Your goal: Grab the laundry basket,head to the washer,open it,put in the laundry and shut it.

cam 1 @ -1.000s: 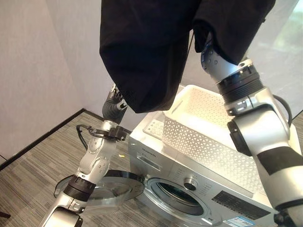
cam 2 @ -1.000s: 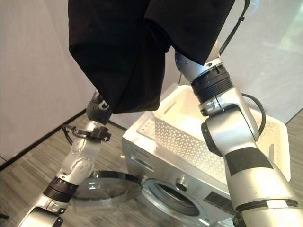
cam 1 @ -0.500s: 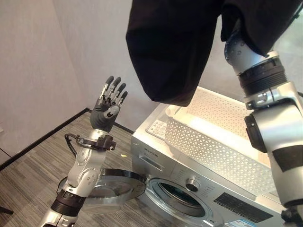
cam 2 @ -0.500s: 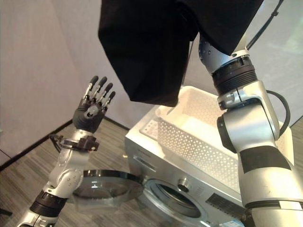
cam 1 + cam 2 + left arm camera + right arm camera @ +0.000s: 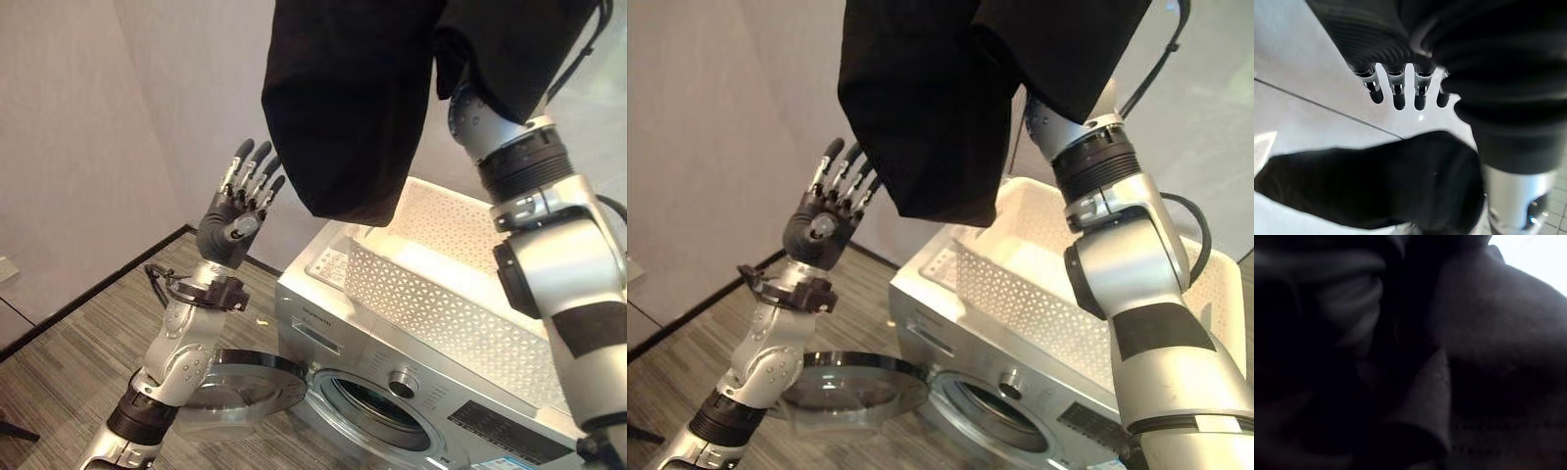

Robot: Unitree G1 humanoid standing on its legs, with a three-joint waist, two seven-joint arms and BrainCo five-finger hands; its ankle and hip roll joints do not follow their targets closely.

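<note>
Washer door: the round glass-and-silver door (image 5: 230, 392) lies swung open at the near left, low, beside the dark drum opening (image 5: 372, 411).
Washer: the silver front-loading washing machine (image 5: 323, 323) stands near centre-right; its right end is cut off by my right arm.
Basket: the white perforated plastic laundry basket (image 5: 431, 313) sits on top of the washer; its far right part is hidden behind my right arm.
My left hand (image 5: 235, 211): raised at the left, fingers straight and spread, palm toward the hanging cloth, holding nothing, just beside the cloth's left edge and apart from it.
Left wrist view: my straight, dark-tipped fingers (image 5: 1397, 94) point at a pale surface, with the black cloth (image 5: 1376, 181) spread beyond them; the head views do not give this angle.
Laundry: the large black cloth garment (image 5: 931, 108) hangs high over the basket and washer, its top cut off by the frame edge.
My right hand: wrapped inside the black garment at the top right; I cannot tell how its fingers sit.
Right wrist view: dark folds of cloth (image 5: 1474, 357), too dim to make out anything else.
Far: pale plain wall (image 5: 88, 127) meeting a grey striped floor (image 5: 78, 352) along a dark skirting line.
</note>
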